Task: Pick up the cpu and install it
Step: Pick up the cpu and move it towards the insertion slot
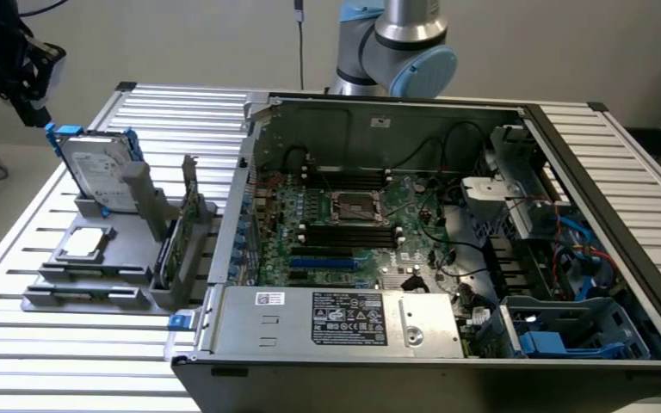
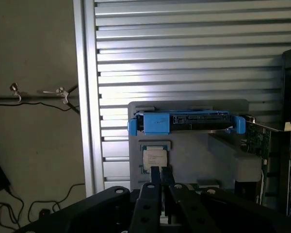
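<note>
The cpu (image 1: 83,243) is lying flat, metal top up, in a shallow seat of the grey holder (image 1: 89,288), which is sitting on the slatted worktop (image 1: 32,344) at the exterior view's left. Just behind it, the hard drive (image 1: 99,168) is standing upright in the same holder, its blue brackets showing at the sides.

The tool (image 1: 32,107) is hanging above the holder's far end, near the drive's top edge and well apart from the cpu. It is carrying nothing. In the wrist view the tool (image 2: 161,170) is pointing down toward the cpu (image 2: 154,158), with the drive (image 2: 184,123) standing across the holder beyond it. The tool is almost fully closed.

The open case (image 1: 423,366) is taking up the rest of the worktop toward the exterior view's right. Inside it the green board (image 1: 307,232) is lying exposed, and the dark, metal-framed socket (image 1: 354,206) is sitting near its middle.
</note>
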You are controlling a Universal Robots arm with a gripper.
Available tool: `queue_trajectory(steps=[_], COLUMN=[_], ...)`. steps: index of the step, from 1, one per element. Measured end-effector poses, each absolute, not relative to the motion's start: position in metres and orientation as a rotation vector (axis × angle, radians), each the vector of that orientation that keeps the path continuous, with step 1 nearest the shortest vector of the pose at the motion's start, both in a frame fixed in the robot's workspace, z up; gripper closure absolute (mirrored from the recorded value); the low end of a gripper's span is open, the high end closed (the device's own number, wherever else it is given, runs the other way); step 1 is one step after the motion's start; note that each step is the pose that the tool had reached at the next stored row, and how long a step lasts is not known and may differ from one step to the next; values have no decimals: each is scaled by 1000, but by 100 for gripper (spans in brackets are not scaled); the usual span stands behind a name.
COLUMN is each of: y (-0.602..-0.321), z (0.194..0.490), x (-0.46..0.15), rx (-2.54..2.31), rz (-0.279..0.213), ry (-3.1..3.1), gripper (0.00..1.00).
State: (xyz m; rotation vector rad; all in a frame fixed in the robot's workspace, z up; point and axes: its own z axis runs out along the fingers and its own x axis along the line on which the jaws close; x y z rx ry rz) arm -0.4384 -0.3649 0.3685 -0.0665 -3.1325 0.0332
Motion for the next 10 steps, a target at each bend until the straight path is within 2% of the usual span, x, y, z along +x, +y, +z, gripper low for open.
queue_trajectory(steps=[1, 2, 5, 8, 10], y=[-365, -365, -365, -366, -367], z=[369, 369, 368, 366, 362], x=[-438, -438, -439, -439, -440], rx=[-66, -66, -66, -67, -66], rz=[33, 33, 33, 33, 33], ry=[-3133, -3132, -3133, -3132, -3132], gripper=[83, 70, 64, 47, 47])
